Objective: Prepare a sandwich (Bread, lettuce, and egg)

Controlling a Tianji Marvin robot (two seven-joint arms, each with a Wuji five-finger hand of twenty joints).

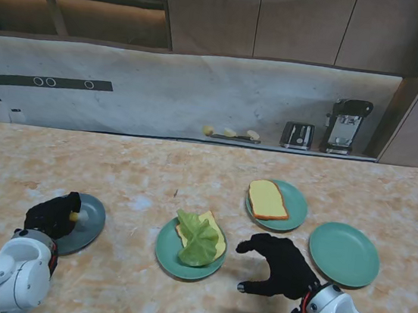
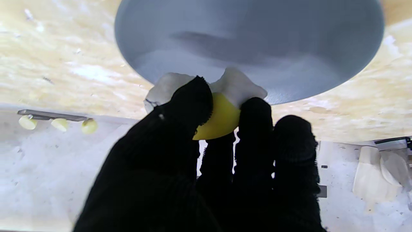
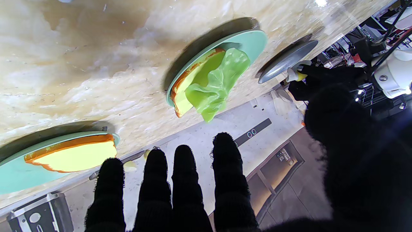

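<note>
My left hand (image 1: 51, 213) is shut on a fried egg (image 2: 222, 106), white with a yellow yolk, held above a grey plate (image 1: 88, 222) on the left. A green lettuce leaf (image 1: 199, 239) lies on a bread slice (image 1: 213, 226) on the middle teal plate (image 1: 170, 259). Another bread slice (image 1: 267, 199) rests on a teal plate (image 1: 294, 205) farther back. My right hand (image 1: 279, 267) hovers open, fingers spread, just right of the middle plate; in its wrist view the lettuce (image 3: 215, 83) and both bread slices show.
An empty teal plate (image 1: 343, 253) sits to the right. At the back wall stand a toaster (image 1: 297, 134), a dark appliance (image 1: 346, 125) and small yellow pieces on a tray (image 1: 231, 133).
</note>
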